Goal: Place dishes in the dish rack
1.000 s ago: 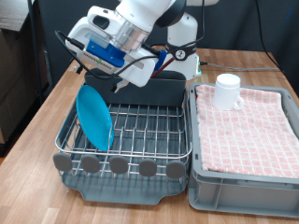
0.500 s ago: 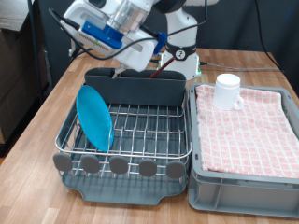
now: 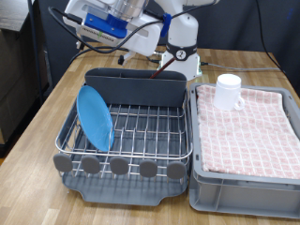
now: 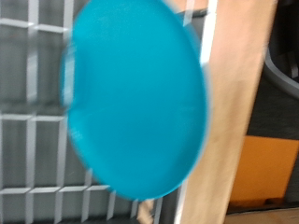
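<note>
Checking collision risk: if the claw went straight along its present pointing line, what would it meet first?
Probably the round flat bright-blue plate standing in the dark-grey wire-grid dish rack; it fills the wrist view, though depth is unclear.

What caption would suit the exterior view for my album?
Blue plate stands on edge in the dish rack; white mug waits on pink cloth; robot arm raised above.

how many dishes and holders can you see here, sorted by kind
plates: 1, the blue plate standing in the dish rack
mugs: 1, the white mug on the pink cloth
racks: 1
crates: 1, the grey crate under the cloth
cloths: 1
total: 5
The gripper does not show clearly; the arm is above the rack.
</note>
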Controlling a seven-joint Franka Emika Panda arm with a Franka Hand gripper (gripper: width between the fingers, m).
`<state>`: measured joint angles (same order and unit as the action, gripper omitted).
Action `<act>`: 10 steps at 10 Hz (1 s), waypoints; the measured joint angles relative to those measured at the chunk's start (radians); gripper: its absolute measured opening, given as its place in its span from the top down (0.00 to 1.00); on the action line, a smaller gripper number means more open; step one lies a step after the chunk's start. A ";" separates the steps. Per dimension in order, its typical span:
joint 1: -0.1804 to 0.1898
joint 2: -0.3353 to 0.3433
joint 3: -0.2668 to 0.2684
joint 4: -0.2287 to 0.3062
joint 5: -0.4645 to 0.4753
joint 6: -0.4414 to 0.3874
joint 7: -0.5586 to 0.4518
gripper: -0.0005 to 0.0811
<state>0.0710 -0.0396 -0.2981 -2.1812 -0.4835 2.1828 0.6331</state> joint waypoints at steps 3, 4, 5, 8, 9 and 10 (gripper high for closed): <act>0.045 -0.037 0.058 0.017 0.108 -0.123 -0.023 0.01; 0.061 -0.047 0.076 0.015 0.142 -0.126 -0.025 0.01; 0.077 -0.055 0.093 0.013 0.181 -0.126 -0.029 0.01; 0.110 -0.082 0.138 -0.007 0.219 -0.126 0.023 0.01; 0.110 -0.081 0.137 -0.007 0.218 -0.126 0.021 0.01; 0.110 -0.077 0.139 -0.002 0.224 -0.145 0.001 0.01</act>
<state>0.1810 -0.1168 -0.1591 -2.1831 -0.2596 2.0380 0.6337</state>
